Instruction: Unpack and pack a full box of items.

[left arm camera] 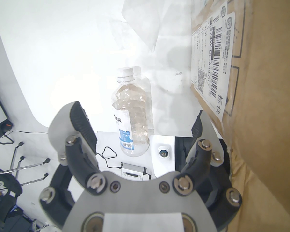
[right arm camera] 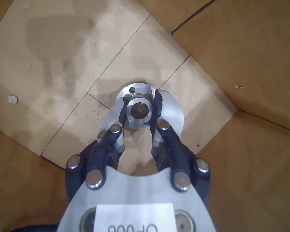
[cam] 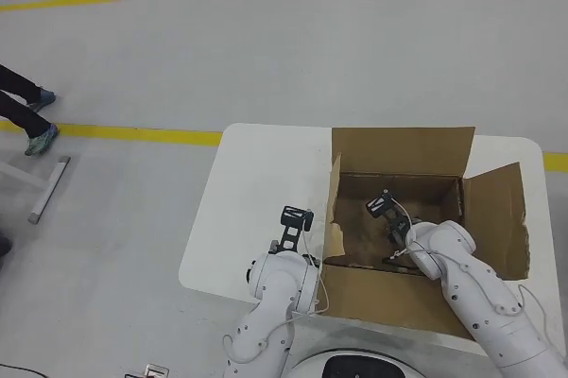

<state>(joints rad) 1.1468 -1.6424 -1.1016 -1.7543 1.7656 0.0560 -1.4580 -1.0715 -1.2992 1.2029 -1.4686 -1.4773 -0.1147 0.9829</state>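
Steel flanged hub, low inside the box: likely heavy, rigid, slick. Right gripper pinches its raised collar, probably the best hold. Left gripper spread, outside beside a bottle.

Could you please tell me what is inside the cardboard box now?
Inside the box, the right end effector is shut on a flanged metal part at the floor, with a small pale scrap farther off. The floor under the arm and end effector is hidden.
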